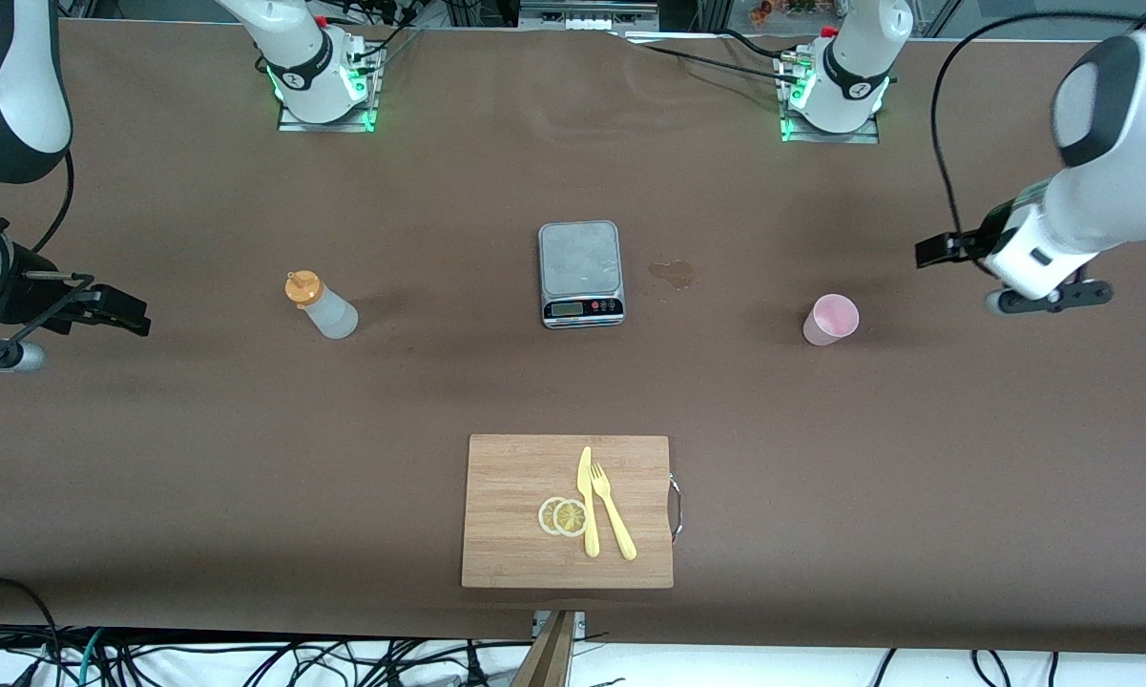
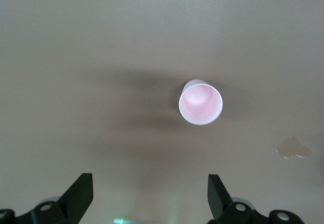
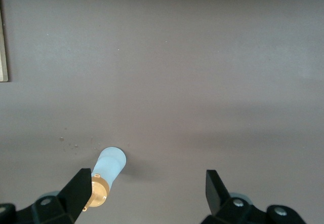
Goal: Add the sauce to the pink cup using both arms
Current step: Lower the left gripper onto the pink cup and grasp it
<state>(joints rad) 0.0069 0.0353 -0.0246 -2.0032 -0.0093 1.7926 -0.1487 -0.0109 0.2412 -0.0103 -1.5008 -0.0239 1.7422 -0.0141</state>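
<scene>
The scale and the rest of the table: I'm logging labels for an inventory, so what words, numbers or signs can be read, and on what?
None can be read.
Scale: its small display and red buttons carry marks too small to read.
Robot bases: a small round mark on each ring, unreadable.
Sauce bottle, pink cup, cutting board, knife and fork: no print visible.

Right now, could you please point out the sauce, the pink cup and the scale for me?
sauce (image 1: 327, 311): front view, on the bottle's translucent body.
pink cup (image 1: 831, 319): front view, on its side wall.
scale (image 1: 579, 259): front view, on its grey weighing plate.
</scene>
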